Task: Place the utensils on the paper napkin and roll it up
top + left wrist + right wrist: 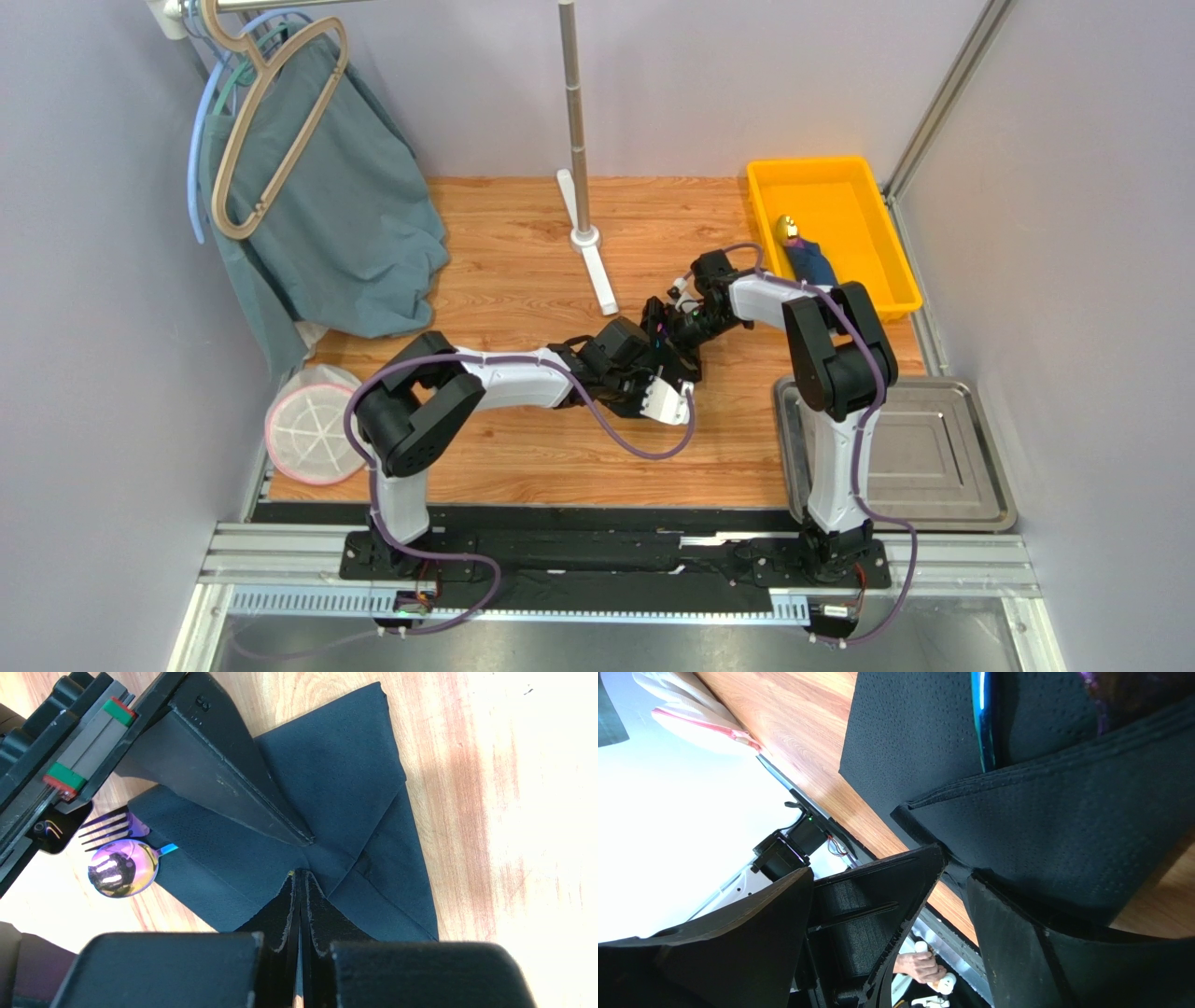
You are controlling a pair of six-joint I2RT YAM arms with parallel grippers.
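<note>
Left hand (pixel 300 878) has its fingers pressed together. Their tips rest on the paper napkin (pixel 351 777) at the spot where its creases gather, and I cannot tell whether any paper is caught between them. Right hand (pixel 957 868) reaches in from the opposite side, its fingers wide apart around a folded flap of the napkin. In the left wrist view one of those fingers (pixel 224 777) lies on top of the black sheet, its tip just beside the left hand's tips.

Seen from above, the napkin lies near the middle of the wooden bench (pixel 533 252), where the two arms meet and mostly hide it. It is folded over the cutlery. From under its edge a fork (pixel 105 822) shows its tines and a spoon (pixel 118 869) shows its iridescent bowl, the two side by side. A shiny blue handle (pixel 982 721) lies on the napkin in the right wrist view.
</note>
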